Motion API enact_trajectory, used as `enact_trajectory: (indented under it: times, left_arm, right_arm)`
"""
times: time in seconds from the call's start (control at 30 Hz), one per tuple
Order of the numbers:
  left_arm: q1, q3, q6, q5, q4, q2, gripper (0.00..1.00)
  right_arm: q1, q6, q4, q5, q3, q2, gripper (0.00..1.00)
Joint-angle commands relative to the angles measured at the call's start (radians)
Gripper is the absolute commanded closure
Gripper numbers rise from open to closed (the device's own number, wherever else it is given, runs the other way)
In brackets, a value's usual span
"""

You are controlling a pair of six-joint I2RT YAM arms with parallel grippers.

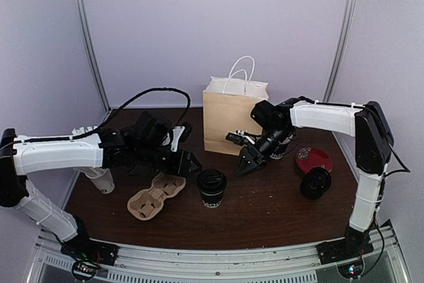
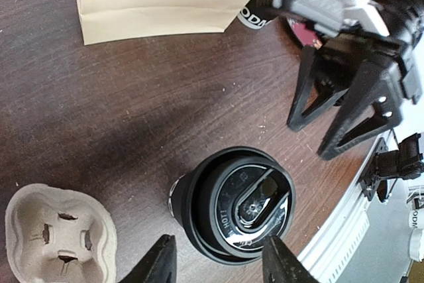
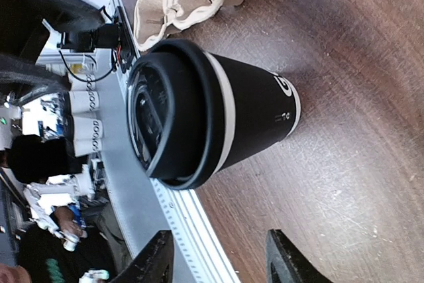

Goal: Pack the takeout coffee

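Note:
One takeout coffee cup point(image 1: 212, 187), black with its black lid on, stands upright on the brown table between the two grippers. In the left wrist view this cup point(image 2: 232, 203) sits just ahead of my left gripper point(image 2: 220, 266), which is open with nothing between its fingers. My right gripper point(image 3: 218, 263) is open too, empty, and the same cup point(image 3: 212, 120) stands a short way in front of it. From above, the left gripper point(image 1: 189, 162) is left of the cup and the right gripper point(image 1: 248, 162) is up and to its right. A second black cup point(image 2: 255, 14) is mostly hidden behind the right arm.
A brown paper bag point(image 1: 228, 120) with white handles stands at the back centre. A cardboard cup carrier point(image 1: 156, 195) lies left of the cup. A red disc point(image 1: 314, 160) and a black round object point(image 1: 316, 183) lie at the right.

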Motion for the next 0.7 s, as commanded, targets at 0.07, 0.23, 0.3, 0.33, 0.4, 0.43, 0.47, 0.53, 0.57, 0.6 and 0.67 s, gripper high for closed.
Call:
enact_trajectory:
  times: [0.07,0.23,0.3,0.33,0.4,0.43,0.47,0.53,0.57,0.6,0.67]
  left_arm:
    - [-0.002,-0.022,-0.041,0.051,0.084,0.019,0.49]
    - [-0.002,0.000,-0.033,0.059,0.101,0.070,0.49]
    - [-0.001,0.001,-0.032,0.072,0.109,0.085,0.51]
    - [-0.002,0.001,-0.031,0.078,0.111,0.093,0.52]
    - [-0.002,-0.003,-0.032,0.089,0.112,0.107,0.53]
    - [-0.002,-0.005,-0.033,0.090,0.114,0.112,0.54]
    - [-0.002,-0.009,-0.033,0.089,0.114,0.116,0.56]
    - [-0.002,-0.016,-0.032,0.087,0.109,0.122,0.57]
    - [-0.002,-0.019,-0.032,0.085,0.102,0.126,0.58]
    - [-0.002,-0.023,-0.034,0.083,0.099,0.129,0.59]
    - [-0.002,-0.038,-0.042,0.088,0.107,0.129,0.59]
  right_arm:
    - [0.012,0.084,0.077,-0.124,-0.007,0.065,0.50]
    - [0.018,0.123,0.095,-0.136,-0.013,0.093,0.50]
    - [0.020,0.132,0.099,-0.145,-0.012,0.100,0.51]
    - [0.020,0.134,0.101,-0.148,-0.011,0.105,0.51]
    - [0.023,0.138,0.104,-0.163,-0.010,0.114,0.51]
    - [0.024,0.141,0.105,-0.167,-0.010,0.116,0.51]
    - [0.027,0.141,0.108,-0.168,-0.011,0.119,0.51]
    - [0.032,0.142,0.108,-0.167,-0.011,0.125,0.50]
    - [0.035,0.144,0.108,-0.166,-0.008,0.130,0.47]
    - [0.038,0.145,0.106,-0.165,-0.007,0.134,0.46]
    - [0.043,0.140,0.099,-0.157,-0.002,0.142,0.45]
